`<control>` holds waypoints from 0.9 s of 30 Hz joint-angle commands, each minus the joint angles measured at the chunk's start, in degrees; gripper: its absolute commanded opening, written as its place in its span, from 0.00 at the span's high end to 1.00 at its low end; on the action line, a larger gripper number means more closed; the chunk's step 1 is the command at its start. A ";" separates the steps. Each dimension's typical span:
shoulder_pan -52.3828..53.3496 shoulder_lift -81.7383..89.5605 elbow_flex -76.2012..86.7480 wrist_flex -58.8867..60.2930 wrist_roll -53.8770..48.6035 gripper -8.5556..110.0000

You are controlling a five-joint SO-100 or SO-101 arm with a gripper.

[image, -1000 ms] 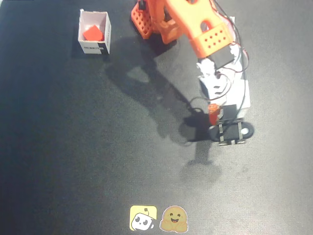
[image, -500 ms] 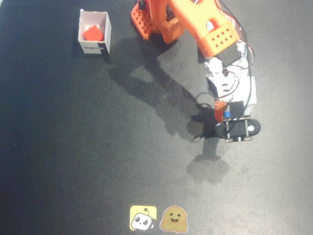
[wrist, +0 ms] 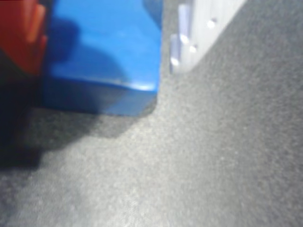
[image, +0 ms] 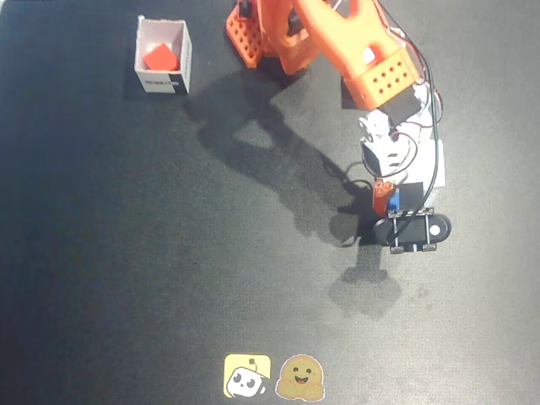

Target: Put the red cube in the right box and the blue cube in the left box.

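In the fixed view my gripper sits at the right of the mat, shut on the blue cube, of which only a small patch shows beside the orange finger. The wrist view shows the blue cube close up, with the orange finger on its left and a pale part on its right. The red cube lies inside the right box at the top left. A white sliver of the left box shows beside the arm, the rest hidden under it.
The orange arm base stands at the top middle, and wires loop around the wrist. Two stickers lie at the bottom edge of the black mat. The arm's shadow falls across the middle.
The arm has moved slightly right in the fixed view. The blue cube has come into sight between the fingers. The red cube and its box have not moved.
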 commanded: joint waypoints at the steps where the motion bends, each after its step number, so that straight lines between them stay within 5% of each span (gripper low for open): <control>1: 0.18 0.09 -3.16 -0.79 0.09 0.77; 9: 0.97 0.18 -2.37 -0.88 0.18 0.86; 27: 7.82 10.37 -4.66 13.89 -8.61 0.85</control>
